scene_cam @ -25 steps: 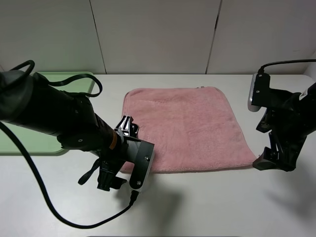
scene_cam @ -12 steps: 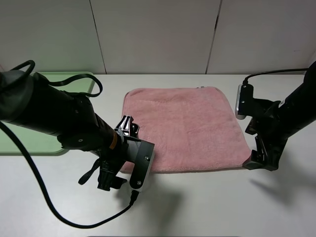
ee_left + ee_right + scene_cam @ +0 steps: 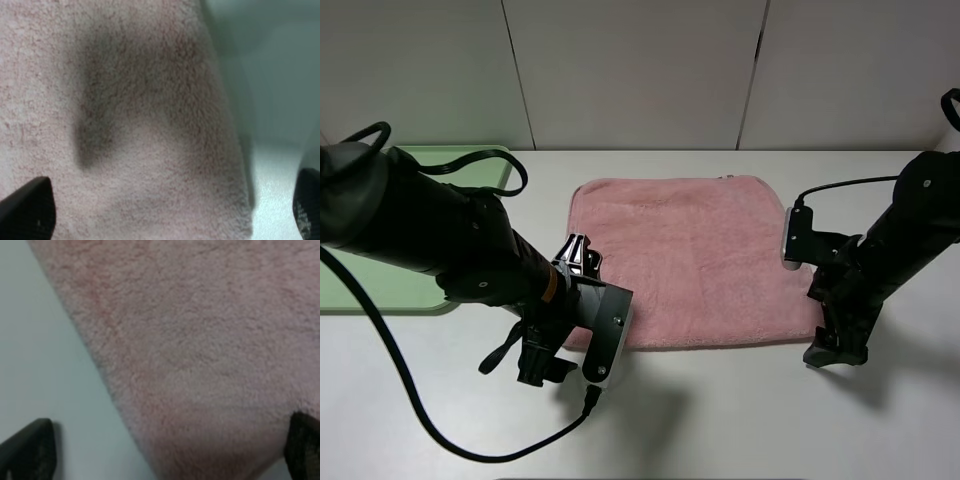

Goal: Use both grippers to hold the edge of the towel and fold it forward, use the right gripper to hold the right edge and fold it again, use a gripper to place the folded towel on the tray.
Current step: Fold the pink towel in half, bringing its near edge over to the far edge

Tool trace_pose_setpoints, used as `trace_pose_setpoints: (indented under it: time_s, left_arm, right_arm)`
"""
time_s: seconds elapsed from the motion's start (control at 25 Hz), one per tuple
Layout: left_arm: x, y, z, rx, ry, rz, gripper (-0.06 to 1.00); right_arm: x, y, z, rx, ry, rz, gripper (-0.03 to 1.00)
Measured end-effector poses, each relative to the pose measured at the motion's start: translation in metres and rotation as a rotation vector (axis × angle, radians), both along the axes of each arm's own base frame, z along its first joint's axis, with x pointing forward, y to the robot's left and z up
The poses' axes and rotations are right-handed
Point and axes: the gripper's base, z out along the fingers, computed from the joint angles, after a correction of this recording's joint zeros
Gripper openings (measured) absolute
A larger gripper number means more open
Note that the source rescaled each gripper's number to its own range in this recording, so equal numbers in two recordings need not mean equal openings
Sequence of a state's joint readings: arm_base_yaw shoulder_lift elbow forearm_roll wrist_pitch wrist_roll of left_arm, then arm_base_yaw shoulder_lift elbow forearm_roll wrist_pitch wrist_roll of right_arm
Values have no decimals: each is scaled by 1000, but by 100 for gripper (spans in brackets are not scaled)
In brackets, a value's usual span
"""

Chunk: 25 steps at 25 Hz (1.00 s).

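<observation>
The pink towel [image 3: 695, 260] lies flat on the white surface [image 3: 740, 420], pale wall [image 3: 640, 70] behind, green tray [image 3: 380, 285] at the left. Left claw [image 3: 170, 212] and right claw [image 3: 165, 452] are spread apart at its near corners.

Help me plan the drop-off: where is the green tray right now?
In the exterior high view the tray lies at the far left of the table, left of the towel and apart from it, mostly hidden under the left arm.
</observation>
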<state>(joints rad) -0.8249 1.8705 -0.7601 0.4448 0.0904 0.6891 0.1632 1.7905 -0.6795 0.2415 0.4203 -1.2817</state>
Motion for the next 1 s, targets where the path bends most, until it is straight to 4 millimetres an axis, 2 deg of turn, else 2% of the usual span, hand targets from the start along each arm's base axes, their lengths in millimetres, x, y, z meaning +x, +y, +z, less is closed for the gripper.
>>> trace_pose_setpoints:
  time_s: [0.6, 0.72, 1.0]
  left_arm:
    - [0, 0, 0, 0, 0, 0, 94]
    - [-1, 0, -1, 7, 5, 0, 85]
    - [-1, 1, -5, 21, 16, 4, 53]
  right_arm:
    - [1, 0, -4, -3, -4, -5, 98]
    - [2, 0, -4, -3, -7, -7, 92]
    - [4, 0, -4, -4, -13, -6, 76]
